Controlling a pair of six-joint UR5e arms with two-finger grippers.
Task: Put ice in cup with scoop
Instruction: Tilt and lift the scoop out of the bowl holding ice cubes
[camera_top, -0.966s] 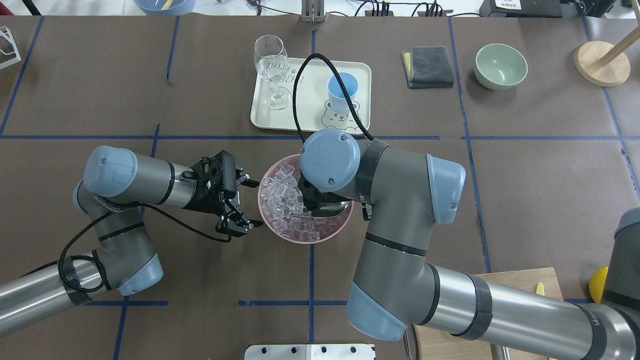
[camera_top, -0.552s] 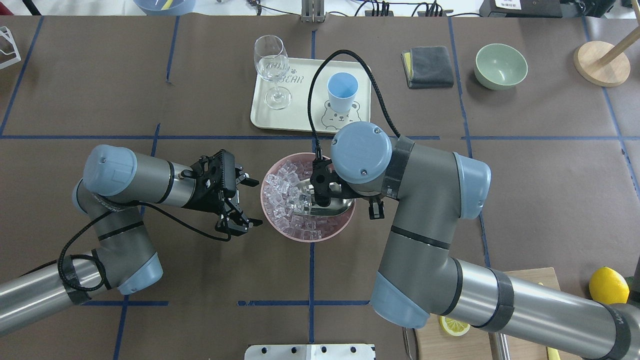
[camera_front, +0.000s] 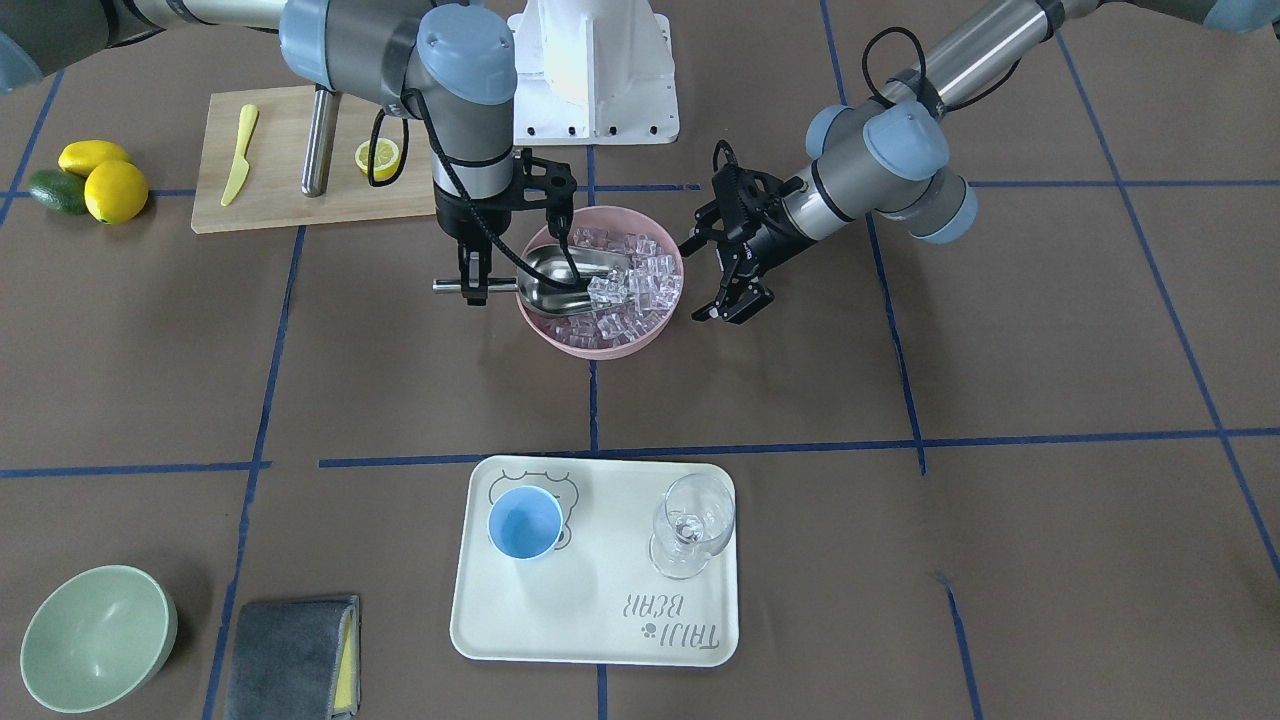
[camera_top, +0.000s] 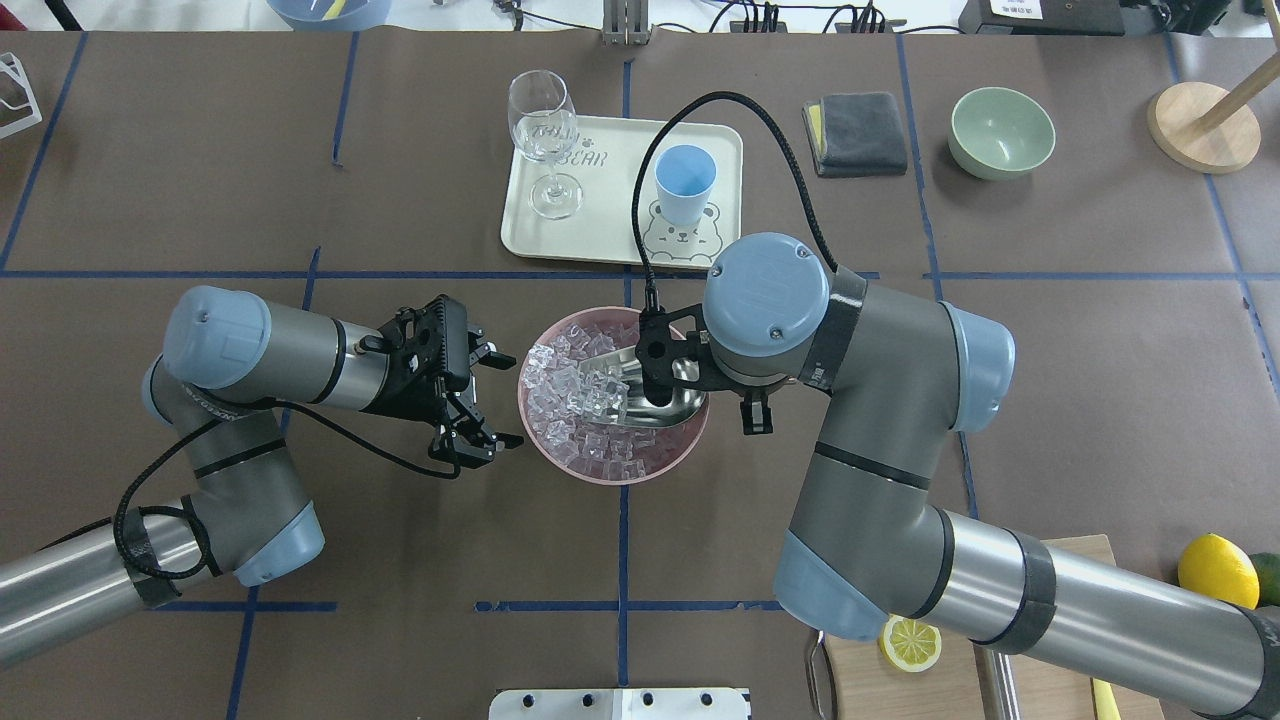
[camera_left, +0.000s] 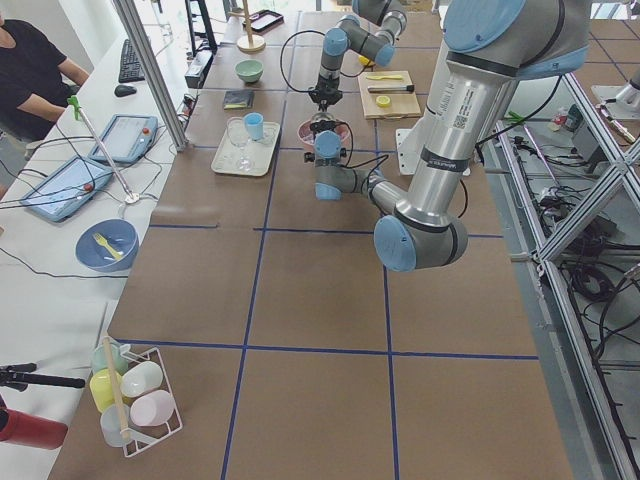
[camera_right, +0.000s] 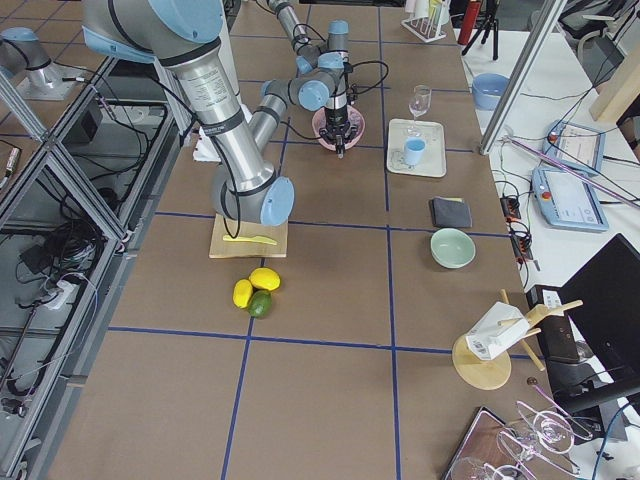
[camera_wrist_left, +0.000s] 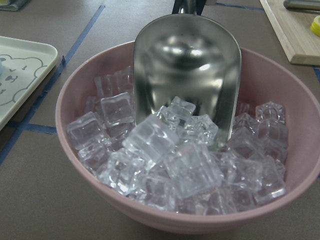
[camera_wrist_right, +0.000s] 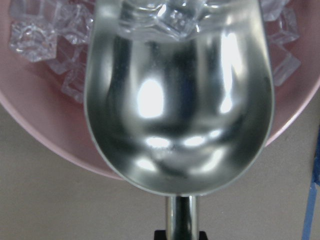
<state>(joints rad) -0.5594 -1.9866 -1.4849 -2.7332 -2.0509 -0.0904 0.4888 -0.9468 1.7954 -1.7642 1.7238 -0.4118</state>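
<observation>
Right claw (camera_front: 470, 288): closed on the thin handle of the scoop (camera_wrist_left: 187, 65), gripping it outside the bowl's rim; the handle lies roughly level

Scoop: its trough rests inside the pink bowl (camera_front: 600, 345), open side up; the mouth is pushed into the pile of cubes; a few cubes sit on the front lip, while the back of the trough is bare, shiny metal

Ice (camera_wrist_left: 165, 155): clear cubes heaped in the pink bowl, mostly on the side toward the left arm; some touch the scoop's lip and sides

Left claw (camera_front: 703, 282): wide open and holding nothing; it hangs low, just beside the bowl's rim on the side opposite the scoop handle, not touching it as far as the views show

Cup (camera_front: 524, 522): light blue, upright on the cream tray (camera_front: 590, 620), over the bear drawing; I see no cubes in it; well apart from the bowl, across a blue tape line on the bench (camera_front: 1000, 560)

Wine glass (camera_front: 690, 520): upright on the same tray, beside the cup

Pale green bowl (camera_front: 95, 635): near the bench's long edge, with a folded grey cloth (camera_front: 290, 645) just beside it

Cutting board (camera_front: 280, 200): beside the right arm, carrying a yellow knife (camera_front: 238, 155) and a lemon half (camera_front: 380, 157)
</observation>
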